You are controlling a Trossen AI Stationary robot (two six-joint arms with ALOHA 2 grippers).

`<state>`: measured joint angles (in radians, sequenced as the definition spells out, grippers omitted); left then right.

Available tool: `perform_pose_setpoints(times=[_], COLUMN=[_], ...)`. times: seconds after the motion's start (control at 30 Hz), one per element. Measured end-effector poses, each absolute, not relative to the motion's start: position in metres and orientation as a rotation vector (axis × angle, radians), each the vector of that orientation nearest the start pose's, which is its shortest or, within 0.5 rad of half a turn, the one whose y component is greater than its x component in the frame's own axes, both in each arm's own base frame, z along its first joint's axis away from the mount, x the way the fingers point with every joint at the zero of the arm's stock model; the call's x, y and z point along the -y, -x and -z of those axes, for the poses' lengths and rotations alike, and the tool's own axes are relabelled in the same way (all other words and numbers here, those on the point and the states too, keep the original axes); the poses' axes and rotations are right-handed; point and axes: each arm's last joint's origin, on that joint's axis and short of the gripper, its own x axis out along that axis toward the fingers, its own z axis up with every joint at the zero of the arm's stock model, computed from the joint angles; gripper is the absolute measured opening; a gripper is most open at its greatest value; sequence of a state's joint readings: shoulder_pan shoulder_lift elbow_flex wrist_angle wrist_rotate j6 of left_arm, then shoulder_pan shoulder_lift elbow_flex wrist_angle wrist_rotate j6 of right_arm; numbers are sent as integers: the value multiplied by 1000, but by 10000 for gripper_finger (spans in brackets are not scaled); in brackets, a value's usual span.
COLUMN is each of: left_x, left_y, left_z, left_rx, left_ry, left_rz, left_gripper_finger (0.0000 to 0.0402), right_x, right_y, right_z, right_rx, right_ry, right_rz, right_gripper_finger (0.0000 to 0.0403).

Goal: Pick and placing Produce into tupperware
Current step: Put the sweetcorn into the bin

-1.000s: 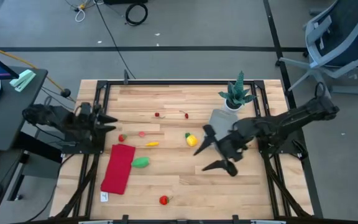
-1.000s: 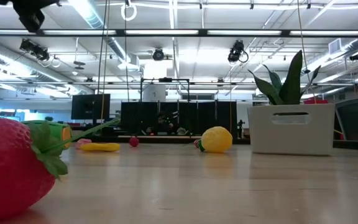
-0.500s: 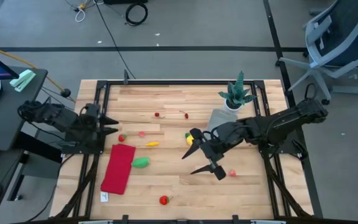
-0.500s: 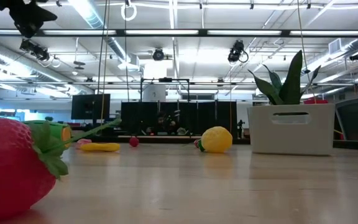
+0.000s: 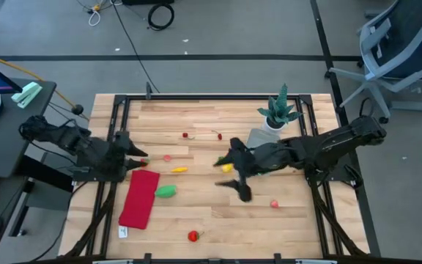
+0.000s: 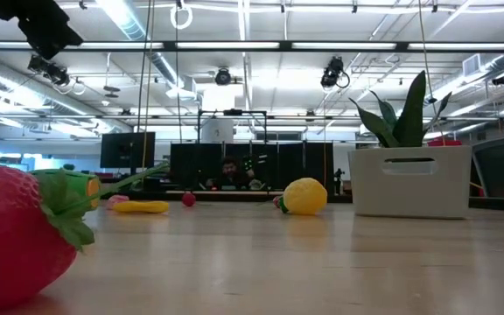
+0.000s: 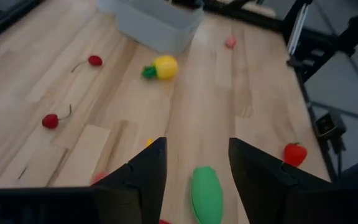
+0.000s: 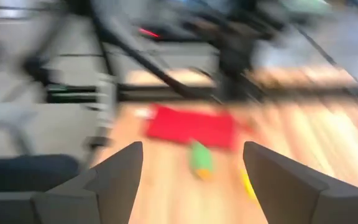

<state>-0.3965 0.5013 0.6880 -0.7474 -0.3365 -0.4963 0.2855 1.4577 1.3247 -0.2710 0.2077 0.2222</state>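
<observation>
The tupperware (image 5: 258, 137) stands by the plant pot, partly under my right arm, and also shows in the left wrist view (image 7: 151, 22). Produce lies scattered on the table: a yellow lemon (image 5: 227, 168) (image 6: 304, 195), a green piece (image 5: 165, 191), a small yellow piece (image 5: 179, 169), two cherries (image 5: 186, 135), a pink piece (image 5: 274, 204) and a strawberry (image 5: 193, 236). My right gripper (image 5: 226, 174) (image 8: 192, 149) is open, up in the air over the lemon. My left gripper (image 5: 139, 156) (image 7: 197, 144) is open by the left edge, near a small red piece (image 5: 144, 162).
A flat red cloth (image 5: 140, 198) lies near the left edge. A spiky green plant in a white pot (image 5: 279, 111) (image 6: 407, 179) stands at the far right, beside the tupperware. Bare wood shows in the table's near middle and far middle.
My right gripper has swung fast from the near right part of the table toward the left and far side, ending over the lemon; the pink piece has come into view where it was. My left gripper has moved a little toward the table's right.
</observation>
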Motion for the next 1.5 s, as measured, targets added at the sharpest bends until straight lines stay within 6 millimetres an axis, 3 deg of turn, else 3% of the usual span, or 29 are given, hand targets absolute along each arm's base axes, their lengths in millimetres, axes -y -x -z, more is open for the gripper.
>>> perform_pose_setpoints(times=[0.23, 0.47, 0.7, 1.2, 1.5], left_x=[45, 59, 71, 84, 86], left_y=[-119, -149, -175, -206, -211], left_z=[-269, -242, -219, -173, -170], left_rx=[-727, -943, -1046, -1200, -1198], left_ry=[285, 248, 270, 167, 195], left_rz=[31, 22, -9, -30, 8], left_gripper_finger=[183, 202, 222, 234, 236], right_x=[-68, -67, -69, -69, -69], right_y=[-316, -327, -336, -337, -337], right_z=[-320, -301, -284, -282, -282], right_rx=[-636, -695, -738, -747, -748], right_ry=[-328, -368, -379, -377, -377], right_rz=[293, 347, 372, 376, 376], right_gripper_finger=[288, 288, 288, 288, 288])
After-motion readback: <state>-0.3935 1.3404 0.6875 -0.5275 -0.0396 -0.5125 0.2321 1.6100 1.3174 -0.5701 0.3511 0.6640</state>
